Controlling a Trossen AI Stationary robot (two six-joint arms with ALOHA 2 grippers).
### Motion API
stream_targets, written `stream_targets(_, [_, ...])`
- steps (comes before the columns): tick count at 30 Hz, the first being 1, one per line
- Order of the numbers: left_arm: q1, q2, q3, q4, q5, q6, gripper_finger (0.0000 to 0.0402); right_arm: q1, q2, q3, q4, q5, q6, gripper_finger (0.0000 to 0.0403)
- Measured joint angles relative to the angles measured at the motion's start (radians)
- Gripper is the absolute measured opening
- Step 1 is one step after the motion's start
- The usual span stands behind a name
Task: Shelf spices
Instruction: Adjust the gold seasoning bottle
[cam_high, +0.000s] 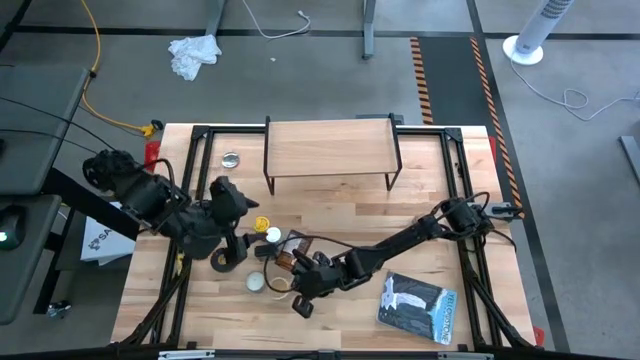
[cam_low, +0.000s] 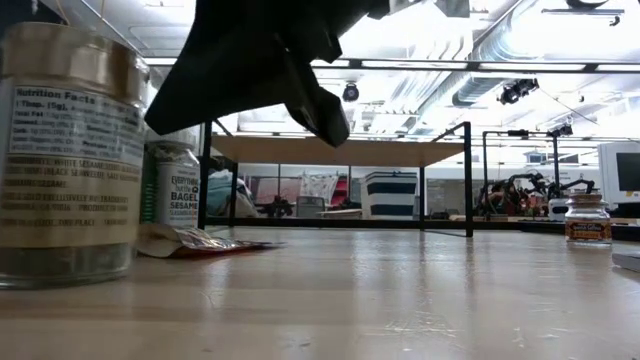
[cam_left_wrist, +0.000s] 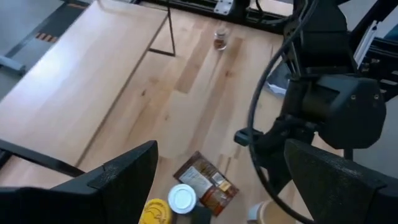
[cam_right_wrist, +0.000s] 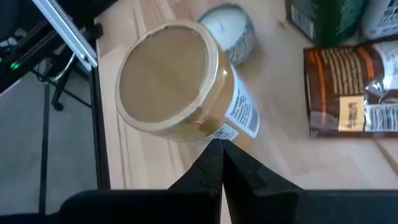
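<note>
The shelf (cam_high: 330, 150) stands at the table's far middle. The spices cluster near the front left: yellow-lidded jar (cam_left_wrist: 155, 213), white-capped bottle (cam_left_wrist: 182, 198), flat brown packet (cam_left_wrist: 205, 182), dark bottle (cam_low: 178, 185) and tan-lidded jar (cam_right_wrist: 171, 84), all resting on the table. The tiny brown-topped jar (cam_left_wrist: 220, 38) stands apart, near a shelf leg. My left gripper (cam_left_wrist: 221, 149) hovers open above the yellow and white lids. My right gripper (cam_right_wrist: 221, 158) is shut, its tips close by the tan-lidded jar's side; in the low view it (cam_low: 330, 120) hangs above the tabletop. My right gripper's shut fingertips (cam_right_wrist: 217, 149) point slanting down at the tan-lidded jar's labelled side below the lid (cam_right_wrist: 239, 121). Whether they touch it, I cannot tell. The jar stands upright on the table.
A small silvery tin (cam_right_wrist: 235, 31) sits just beyond the tan-lidded jar, and another tin (cam_high: 231, 158) lies by the shelf's left leg. A dark flat package (cam_high: 418, 305) rests at the front right. Bare wood (cam_high: 420, 200) lies between the shelf and the right arm.
</note>
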Motion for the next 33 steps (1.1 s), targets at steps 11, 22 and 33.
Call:
stream_targets(11, [-0.076,0.089,0.0,0.004,-0.041,-0.063,0.0344,0.007,0.0,0.0,0.02,0.012,-0.06,0.0])
stream_targets(22, [-0.14,0.091,0.0,0.043,-0.023,-0.096,0.0344,0.085,0.0,0.0,0.001,0.065,-0.013,0.0])
stream_targets(33, [-0.197,0.093,0.0,0.042,-0.103,-0.187,0.0344,0.034,0.0,0.0,0.046,0.107,-0.01,0.0])
